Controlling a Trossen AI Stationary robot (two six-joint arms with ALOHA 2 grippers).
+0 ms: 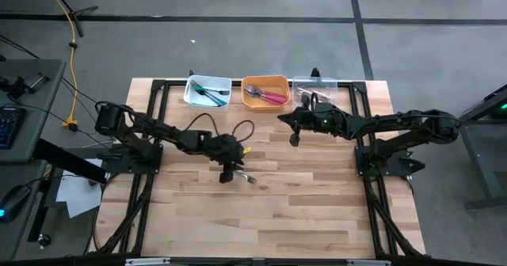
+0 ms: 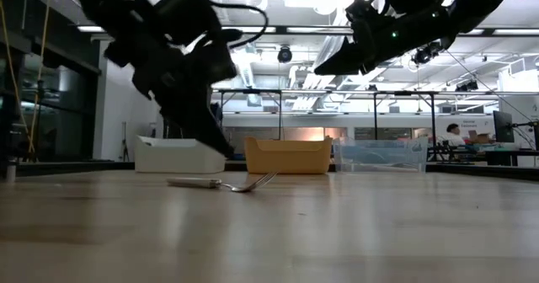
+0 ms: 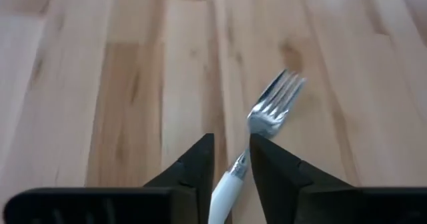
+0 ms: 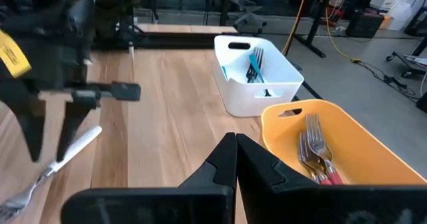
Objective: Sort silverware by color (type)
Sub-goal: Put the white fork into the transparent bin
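The left hand (image 3: 231, 159) stood low over the tabletop (image 1: 317, 210), fingers narrowly parted astride the white-handled fork (image 3: 257, 137), which seemingly lay flat, not yet gripped. This was the pick-up step; next came closing on the handle and lifting toward the bins. The right hand (image 4: 235, 151) hovered shut near the orange bin (image 1: 265, 81).

A lab: open hall with ceiling strip lights (image 2: 253, 32), desks (image 2: 484, 155) and cabling (image 1: 73, 52).
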